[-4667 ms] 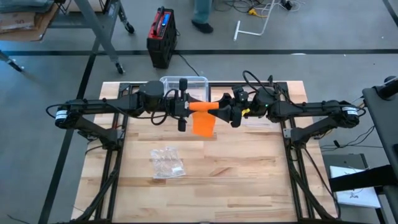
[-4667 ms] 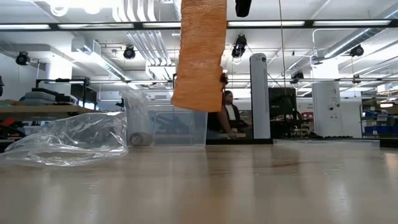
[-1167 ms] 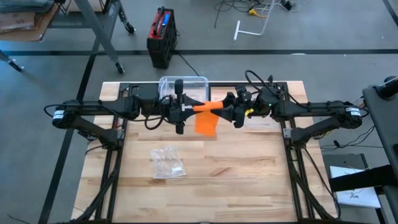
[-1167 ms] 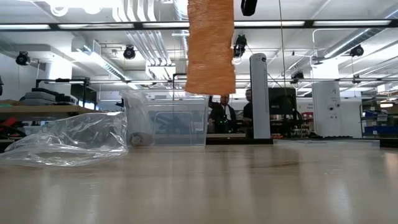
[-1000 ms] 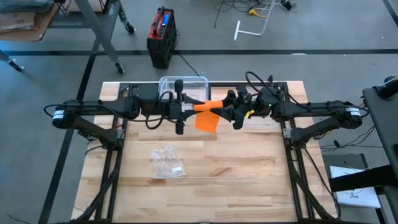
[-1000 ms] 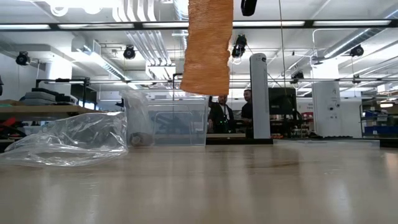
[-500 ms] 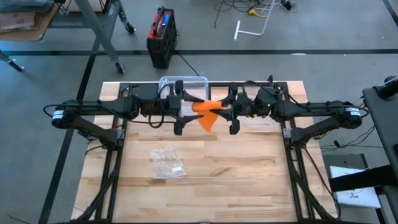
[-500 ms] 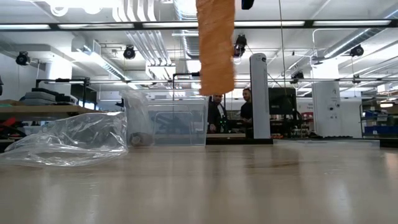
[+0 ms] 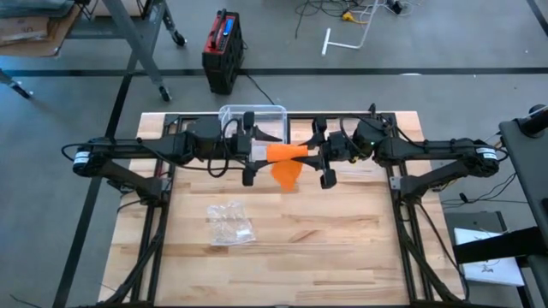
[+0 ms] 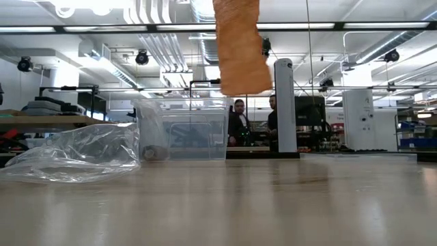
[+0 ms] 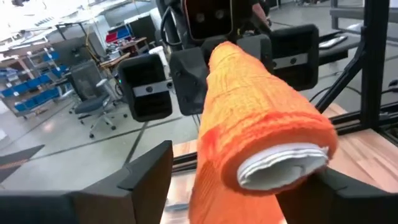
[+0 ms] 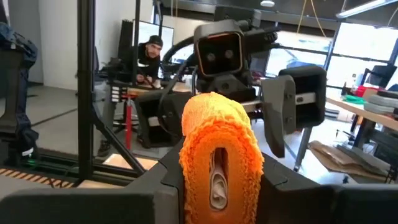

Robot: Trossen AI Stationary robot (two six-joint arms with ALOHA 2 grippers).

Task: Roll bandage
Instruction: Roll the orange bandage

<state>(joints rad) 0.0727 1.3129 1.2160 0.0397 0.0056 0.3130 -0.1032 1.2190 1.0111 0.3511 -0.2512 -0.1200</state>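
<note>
The orange bandage is a part-wound roll (image 9: 287, 152) held level high above the table, between my two grippers. Its loose tail (image 10: 239, 51) hangs down from the roll, clear of the tabletop. My right gripper (image 12: 217, 186) comes from the table's right and is shut on the roll's right end. My left gripper (image 11: 236, 186) faces it from the left and is open. Its fingers (image 11: 146, 174) stand on either side of the roll's left end (image 11: 283, 165), with a clear gap on one side. My right gripper pinches the roll's right end (image 12: 217, 149) between its two fingers, one on each side of the wound layers. The fingers come level from the table's right and lie along the roll. That end is squashed to a tall oval. The roll is lifted clear, its tail hanging slack.
A crumpled clear plastic bag (image 9: 229, 224) lies on the wooden table (image 9: 351, 248) left of centre. A clear plastic bin (image 9: 254, 118) stands at the far edge behind the grippers. People show in the room beyond the table (image 10: 239, 123).
My left gripper has opened off the roll's left end and rolled about its own line. My right gripper has shut on the roll's right end and rolled as well. The roll has turned with it, and the hanging tail has swung and hangs a little shorter.
</note>
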